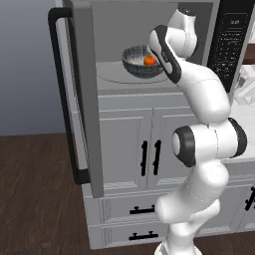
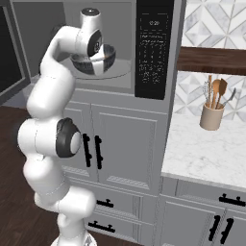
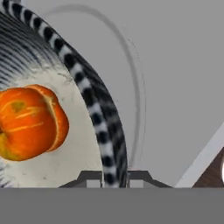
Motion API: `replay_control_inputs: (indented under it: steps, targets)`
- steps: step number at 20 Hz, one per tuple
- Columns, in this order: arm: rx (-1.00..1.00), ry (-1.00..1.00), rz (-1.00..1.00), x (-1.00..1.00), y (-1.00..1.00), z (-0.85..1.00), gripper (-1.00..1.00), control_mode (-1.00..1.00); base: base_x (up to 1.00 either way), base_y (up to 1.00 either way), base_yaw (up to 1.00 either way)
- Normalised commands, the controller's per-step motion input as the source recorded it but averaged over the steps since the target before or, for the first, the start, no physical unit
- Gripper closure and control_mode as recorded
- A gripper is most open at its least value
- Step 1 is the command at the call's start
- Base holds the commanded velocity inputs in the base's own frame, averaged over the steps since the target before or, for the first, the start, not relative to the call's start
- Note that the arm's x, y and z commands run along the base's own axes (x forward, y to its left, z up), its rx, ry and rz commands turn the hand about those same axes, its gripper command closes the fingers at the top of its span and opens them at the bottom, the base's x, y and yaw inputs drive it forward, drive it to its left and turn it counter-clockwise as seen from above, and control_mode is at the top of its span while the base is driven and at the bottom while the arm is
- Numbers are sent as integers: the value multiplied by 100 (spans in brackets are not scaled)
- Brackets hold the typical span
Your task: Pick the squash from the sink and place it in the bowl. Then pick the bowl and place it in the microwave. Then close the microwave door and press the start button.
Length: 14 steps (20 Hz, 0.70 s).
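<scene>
The gripper [image 3: 114,176] is pinching the rim of the bowl [image 3: 98,122], one finger on each side. The squash [image 3: 30,122] is sitting inside it. The bowl is resting inside the microwave [image 1: 164,79], whose microwave door [image 1: 84,94] is standing open.

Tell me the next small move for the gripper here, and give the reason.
Probably open the gripper and let go of the bowl. The bowl, with the squash in it, already sits on the turntable inside the microwave, and the fingers straddle its rim. The microwave door stands open, so backing out and closing it would follow.
</scene>
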Motion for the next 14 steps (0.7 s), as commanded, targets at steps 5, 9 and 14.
replay_control_inputs:
  steps: [5, 9, 14]
  targets:
    - [-4, -2, 0, 56, 9, -7, 100, -100, 0, 0, 0]
    - [-1, -4, 0, -97, 34, 0, -100, -100, 0, 0, 0]
    - [-2, -12, 0, -100, 34, -9, -100, -100, 0, 0, 0]
